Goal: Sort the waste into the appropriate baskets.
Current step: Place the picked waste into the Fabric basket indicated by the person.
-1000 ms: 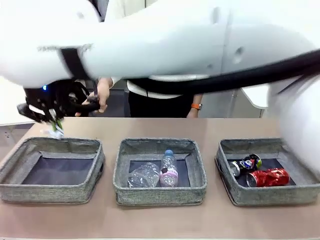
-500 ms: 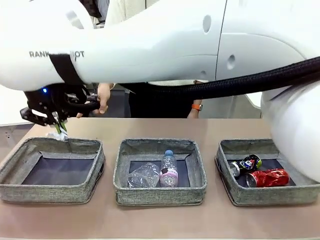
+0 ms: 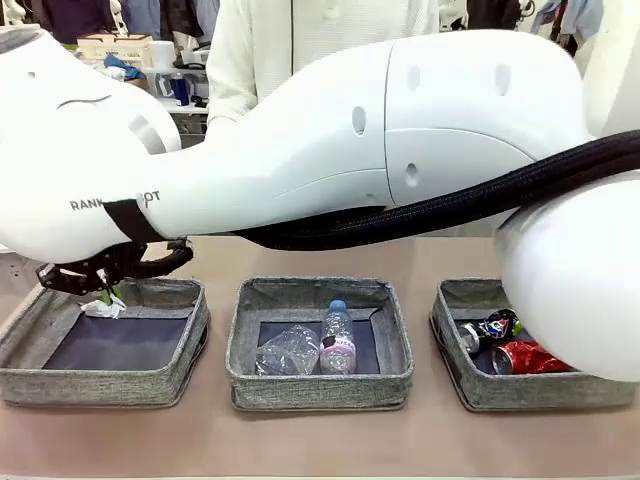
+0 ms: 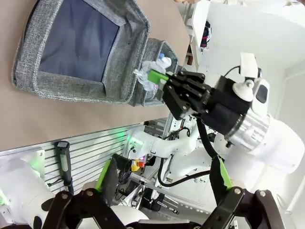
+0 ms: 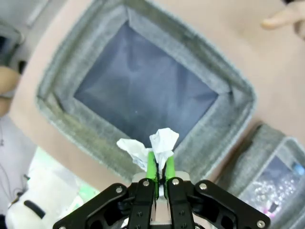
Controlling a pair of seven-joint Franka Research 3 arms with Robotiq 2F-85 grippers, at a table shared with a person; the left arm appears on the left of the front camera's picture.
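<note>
Over left basket [image 3: 150, 385]: right tool [image 5: 159, 172] clamped on paper wad [image 5: 151, 144] | left tool [image 4: 162, 179] apart | middle basket [image 3: 318, 383]: two bottles [image 3: 338, 340]

Robot test lab set up for tabletop sorting trials.

A plain brown worktop [image 3: 420, 255] carries three identical grey fabric baskets [image 3: 320, 345] in a tidy row, staged as for an experiment. Large white robot arms [image 3: 330, 150] with black cable conduit [image 3: 520, 185] span the front view, and a person in a white top [image 3: 300, 40] stands at the upper centre of the frame. In the upper left, shelves hold boxes and bottles [image 3: 150, 60]. The left wrist view shows a slotted aluminium rail [image 4: 90, 152] with green indicator lights along the lower left, a handheld device [image 4: 64, 162] hung on it, and white walls at the upper right.
</note>
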